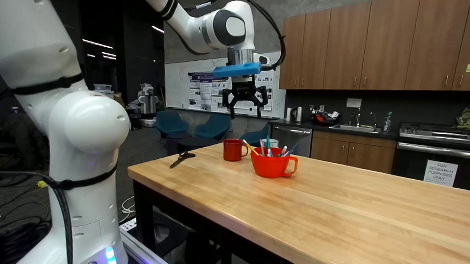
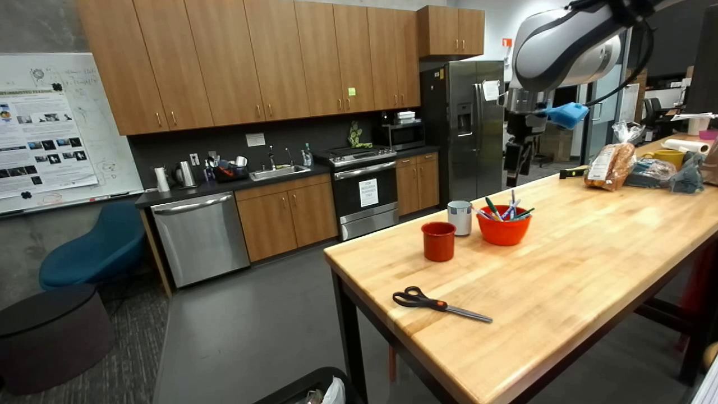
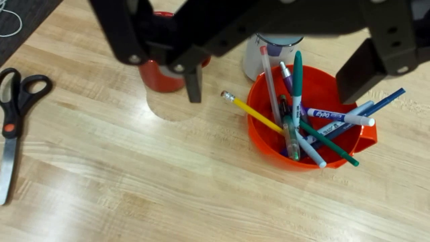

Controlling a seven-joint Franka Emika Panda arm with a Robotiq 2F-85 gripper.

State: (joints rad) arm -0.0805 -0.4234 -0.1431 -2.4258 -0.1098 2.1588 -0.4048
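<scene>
My gripper [image 1: 246,115] hangs in the air above the table, fingers wide apart and holding nothing; in an exterior view the gripper [image 2: 512,180] is seen from the side. Below it stands an orange-red bowl [image 1: 268,168] with a handle. In the wrist view the bowl [image 3: 324,79] holds several pens and markers and a yellow pencil [image 3: 257,115]. A green-capped marker [image 3: 297,75] points up between the fingers. Beside the bowl are a red mug [image 2: 438,242] and a white mug [image 2: 460,219], both partly hidden by the gripper in the wrist view.
Black-handled scissors [image 2: 437,303] lie near the table's end. Farther along the wooden table [image 2: 589,269] are a bagged loaf [image 2: 611,165], a yellow container [image 2: 670,157] and other bags. Behind the table are a counter with a sink [image 2: 279,172], a stove and a fridge.
</scene>
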